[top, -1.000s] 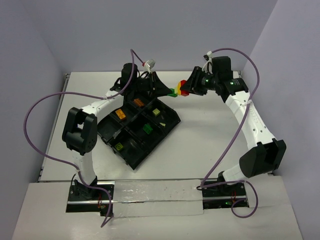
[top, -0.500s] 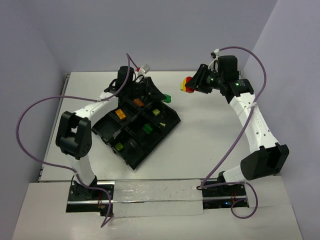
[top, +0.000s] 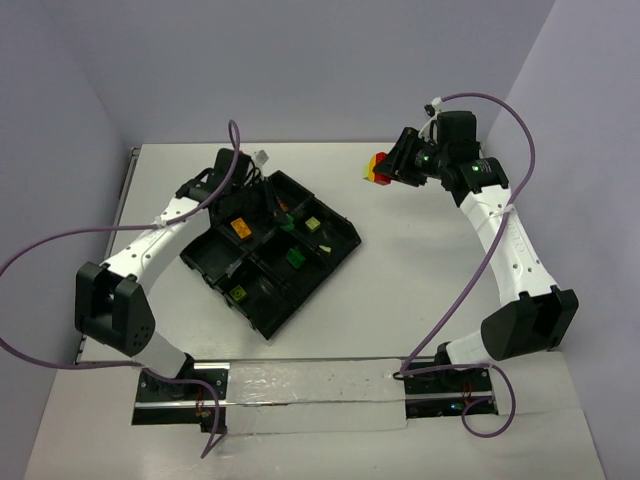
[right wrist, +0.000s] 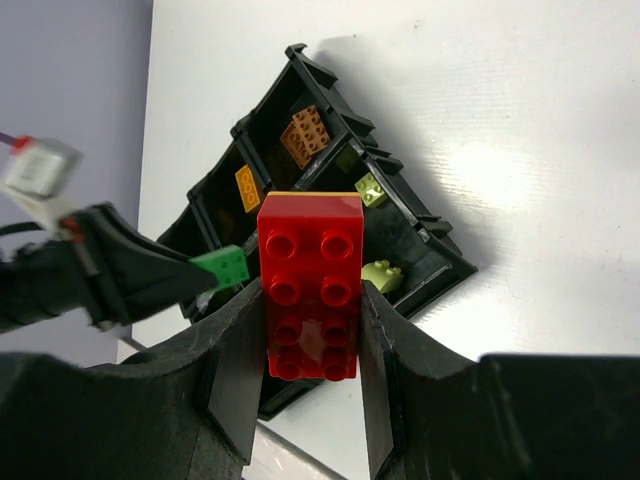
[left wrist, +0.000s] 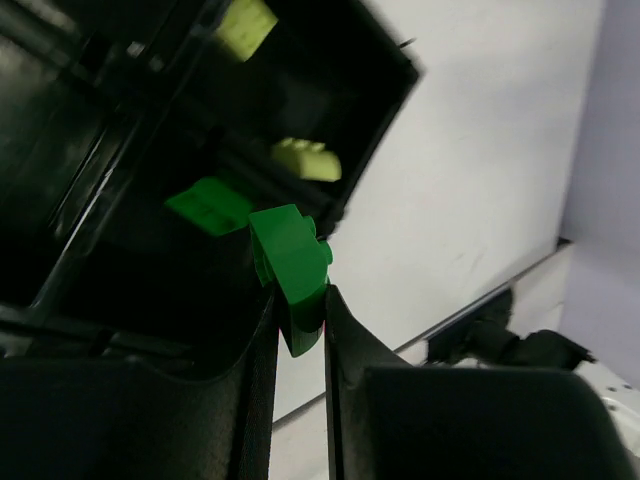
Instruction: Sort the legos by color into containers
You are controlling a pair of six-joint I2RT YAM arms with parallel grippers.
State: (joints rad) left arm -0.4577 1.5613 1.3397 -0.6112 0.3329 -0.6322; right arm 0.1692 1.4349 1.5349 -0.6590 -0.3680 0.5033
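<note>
Since the next move is judged to be a release into the green compartment, the governing relation is between the held green brick [left wrist: 290,262] and the loose green brick [left wrist: 210,205] in the tray [top: 266,325].

1. Left jaws: closed on the held green brick. It protrudes past the fingers [left wrist: 262,350], long axis roughly in line with them. It hangs above the tray and is not yet in a compartment.
2. Direction: in the left wrist view, the loose green brick lies just beyond and left of the held one, and lower. Overhead, it lies toward the near edge from the jaws. Whether the held brick is already over that compartment cannot be told.
3. Right jaws: closed on the red brick [right wrist: 310,250], studs toward the camera, long axis along the fingers. A yellow piece [right wrist: 310,194] sits against its far end. It hangs over the bare surface [top: 390,270], well apart from the tray, off the far-right side.
4. Nearer arm: the left arm [top: 150,240], not the right arm [top: 500,230].

Count:
- Green: two, one held and one loose.
- Red: one, held.
- Yellow: one, attached to the red.
- Orange bricks: two [right wrist: 247,187] [right wrist: 307,130], in the tray.
- Pale yellow-green bricks: three [top: 313,225] [top: 239,293], in separate compartments.
- Tray: one, apparently six compartments.
</note>
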